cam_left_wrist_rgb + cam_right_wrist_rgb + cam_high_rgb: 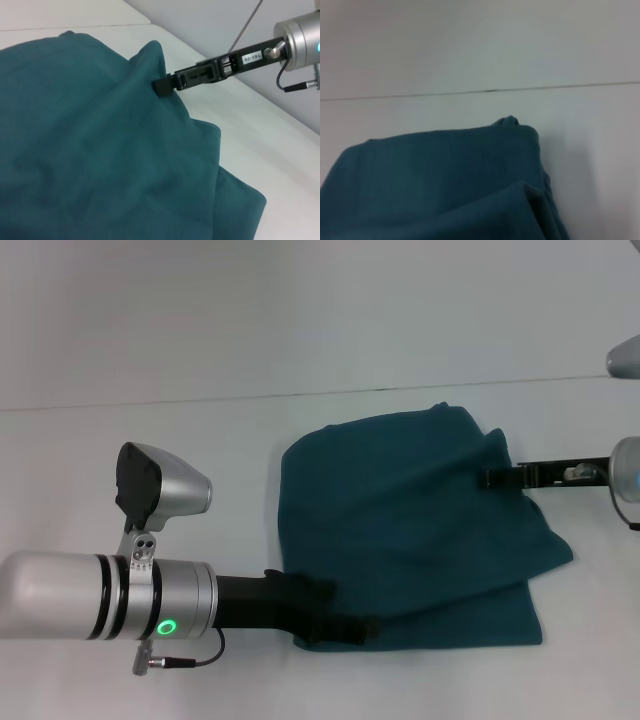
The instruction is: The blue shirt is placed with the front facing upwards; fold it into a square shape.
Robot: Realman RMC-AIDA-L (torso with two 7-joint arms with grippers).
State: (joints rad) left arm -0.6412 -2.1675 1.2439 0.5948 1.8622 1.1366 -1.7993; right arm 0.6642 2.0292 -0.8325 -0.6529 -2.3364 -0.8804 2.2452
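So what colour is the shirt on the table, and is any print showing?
The blue shirt is plain dark teal, no print showing; clearest in the head view.

A: What sort of place was it?
B: Looked like a lab test cell. Bare white counter [120, 470], plain grey wall [300, 300], robot arm [110, 595] over it.

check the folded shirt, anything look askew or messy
Yes. The blue shirt is a lopsided bundle, not a square: a flap juts toward the right gripper, which is open at a raised peak. The left gripper is open over the near edge.
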